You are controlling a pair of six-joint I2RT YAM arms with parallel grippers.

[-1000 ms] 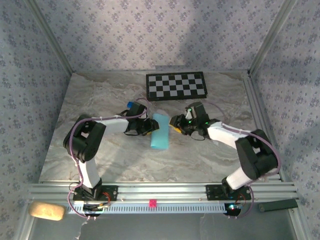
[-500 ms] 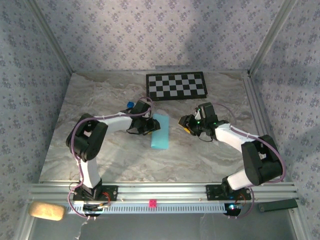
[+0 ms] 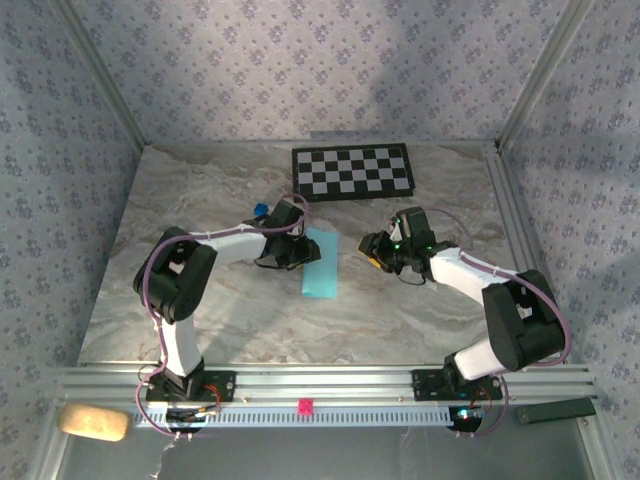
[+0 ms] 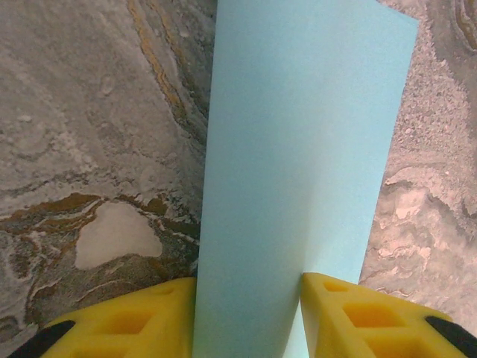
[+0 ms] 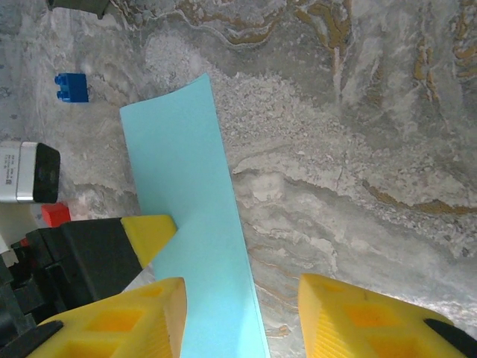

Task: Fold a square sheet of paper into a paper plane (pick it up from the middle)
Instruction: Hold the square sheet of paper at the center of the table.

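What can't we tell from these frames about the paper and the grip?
- Grip: in the left wrist view the paper fills the gap of the left gripper; pinched or only straddled, unclear.
- Paper's near end: cut off by the bottom edge in both wrist views.
- Fold layers and crease: too small in the top view.

**Left arm** (image 3: 176, 285): rises from its base at the near edge and bends sharply at the elbow. The forearm runs rightward and away, with the wrist pitched down. **Left gripper** (image 3: 302, 254): set low, yellow fingers (image 4: 127, 321) partly apart. **Right arm** (image 3: 515, 320): mirrored pose, forearm running leftward. **Right gripper** (image 3: 368, 250): faces the left gripper, near it but not touching, with jaws likewise partly spread.
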